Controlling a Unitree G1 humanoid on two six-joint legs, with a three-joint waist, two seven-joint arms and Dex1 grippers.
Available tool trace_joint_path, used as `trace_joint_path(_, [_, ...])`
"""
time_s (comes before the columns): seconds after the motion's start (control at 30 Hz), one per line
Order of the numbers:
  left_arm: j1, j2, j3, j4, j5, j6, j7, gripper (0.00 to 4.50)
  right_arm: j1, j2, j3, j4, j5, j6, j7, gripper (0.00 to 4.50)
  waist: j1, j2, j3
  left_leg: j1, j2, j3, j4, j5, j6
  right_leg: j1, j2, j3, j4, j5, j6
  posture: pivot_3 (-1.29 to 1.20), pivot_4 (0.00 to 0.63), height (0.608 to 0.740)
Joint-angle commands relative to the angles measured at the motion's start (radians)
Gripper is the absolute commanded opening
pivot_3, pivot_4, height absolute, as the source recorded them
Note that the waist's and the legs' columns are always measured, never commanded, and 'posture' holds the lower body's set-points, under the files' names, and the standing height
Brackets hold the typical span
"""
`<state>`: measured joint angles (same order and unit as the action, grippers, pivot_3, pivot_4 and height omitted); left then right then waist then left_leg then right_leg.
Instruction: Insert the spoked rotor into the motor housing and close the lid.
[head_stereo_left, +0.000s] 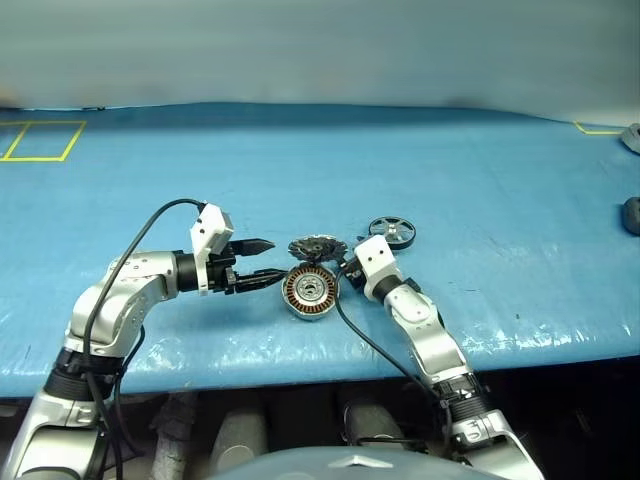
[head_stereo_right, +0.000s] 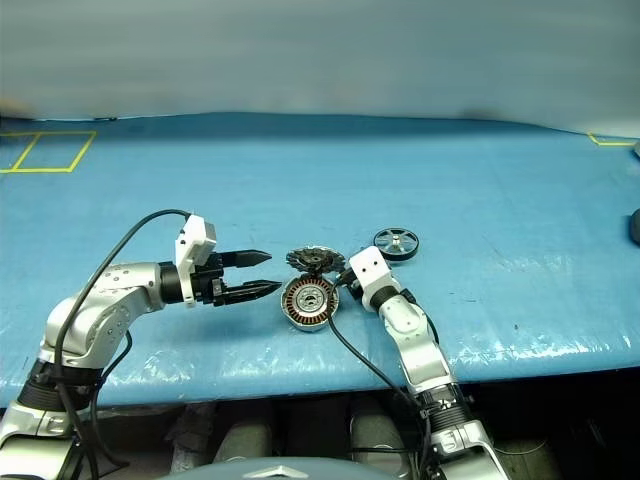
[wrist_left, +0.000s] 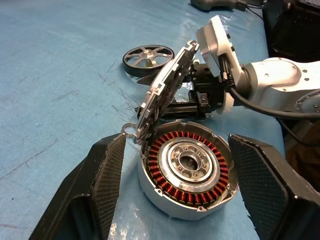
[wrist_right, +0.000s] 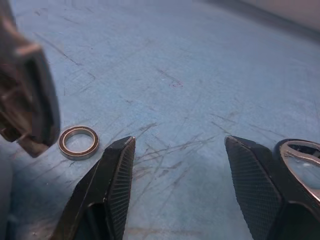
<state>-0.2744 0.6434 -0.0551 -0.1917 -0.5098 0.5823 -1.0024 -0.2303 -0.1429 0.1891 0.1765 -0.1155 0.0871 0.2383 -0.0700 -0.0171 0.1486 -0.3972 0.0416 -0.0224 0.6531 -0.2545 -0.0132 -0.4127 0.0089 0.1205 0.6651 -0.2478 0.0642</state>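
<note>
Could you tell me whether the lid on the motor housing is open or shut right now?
Open. The lid stands tilted up from the housing's edge, leaving the copper windings exposed; the rotor lies apart on the table.

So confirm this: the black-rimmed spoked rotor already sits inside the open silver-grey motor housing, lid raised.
Wrong: the black-rimmed spoked rotor lies on the blue table beyond the open silver-grey motor housing, as the left wrist view shows. The lid is raised.

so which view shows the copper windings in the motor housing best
The left wrist view: the motor housing sits close up between that gripper's fingers, lid raised, windings ringing the silver centre. Both eye views show it small and far off. In the right wrist view I can't pick it out.
</note>
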Motion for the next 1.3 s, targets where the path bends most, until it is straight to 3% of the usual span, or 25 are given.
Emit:
trace_joint_path(0.03, [-0.003,0.001,-0.001,-0.023,0.004,-0.004,0.003,3.51,-0.023,0.004,-0.006,-0.001,-0.006,-0.038,-0.014,2.84,0.0,0.0,0.0,0.0,0.0,0.0,0.0,0.0,0.0,0.0,0.0,0.0,0.0,0.0,0.0,0.0,0.15,0.74])
trace_joint_path(0.6, [0.184,-0.003,0.096,-0.201,-0.011,-0.087,0.101,3.51,0.075,-0.039,0.022,-0.152,0.018,0.064,0.095,2.84,0.002,0.0,0.0,0.0,0.0,0.0,0.0,0.0,0.0,0.0,0.0,0.0,0.0,0.0,0.0,0.0,0.15,0.74])
trace_joint_path(0.9, [0.396,-0.023,0.106,-0.371,-0.04,-0.062,0.178,3.51,0.129,-0.06,0.007,-0.243,0.061,0.201,0.146,2.84,0.002,0.0,0.0,0.0,0.001,0.0,0.0,0.0,0.0,0.0,0.0,0.0,0.0,0.0,-0.001,0.0,0.15,0.74])
trace_joint_path(1.03, [0.444,-0.025,0.111,-0.41,-0.065,-0.042,0.211,3.51,0.171,-0.093,0.08,-0.359,0.018,0.233,0.173,2.84,0.003,0.0,0.0,0.001,0.001,0.0,0.0,0.0,-0.001,0.0,0.0,0.0,0.0,-0.001,-0.001,0.0,0.15,0.74])
trace_joint_path(1.13, [0.475,-0.015,0.113,-0.428,-0.076,-0.028,0.222,3.51,0.215,-0.026,0.035,-0.448,0.093,0.298,0.129,2.84,0.002,0.0,0.0,0.001,0.001,0.0,0.0,0.0,-0.001,0.0,0.0,0.0,0.0,-0.001,-0.001,0.0,0.15,0.74])
trace_joint_path(1.3, [0.48,-0.019,0.1,-0.436,-0.086,-0.023,0.233,3.51,0.217,-0.007,0.032,-0.471,0.066,0.324,0.086,2.84,0.002,0.0,0.001,0.001,0.002,0.001,0.0,0.0,-0.001,0.0,0.0,0.0,0.0,-0.006,-0.002,0.0,0.15,0.74])
